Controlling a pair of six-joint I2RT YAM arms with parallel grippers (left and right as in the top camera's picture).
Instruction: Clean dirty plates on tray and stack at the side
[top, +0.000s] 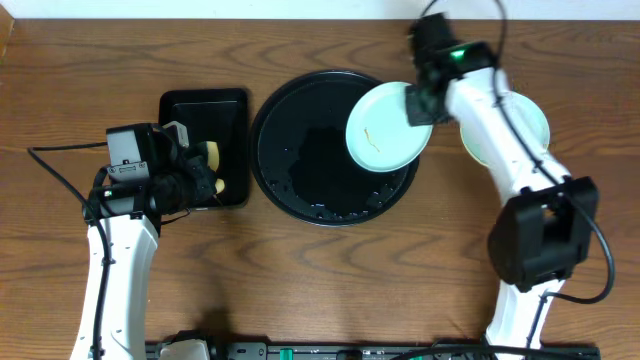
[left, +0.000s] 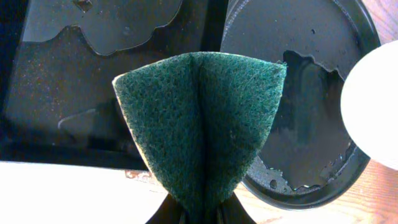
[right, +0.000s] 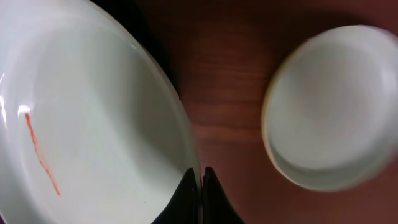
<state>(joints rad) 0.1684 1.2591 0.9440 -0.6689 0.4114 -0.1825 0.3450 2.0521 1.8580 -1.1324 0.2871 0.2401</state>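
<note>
Folded dark-green scouring pad (left: 199, 130) fills the left wrist view, clamped at its base by the left fingers (left: 235, 216) over the small rectangular black tray (top: 205, 110) just left of the large round glossy black tray (top: 290, 150). The right fingers (right: 191, 196) are pinched together on the rim of a pale mint-green round plate (right: 93, 124), held over the round tray's right part. Its thin orange smear (right: 40, 155) suggests it is not yet scrubbed.

Farther off, right of the round tray, a pale round plate (right: 333, 106) sits on the wooden bench (top: 320, 290) and looks clean. Whether it is one plate or a stack I cannot tell. So at least one seems done; the held one is left to wipe and stack.

The round tray otherwise holds only water patches, the rectangular tray a shallow puddle.
</note>
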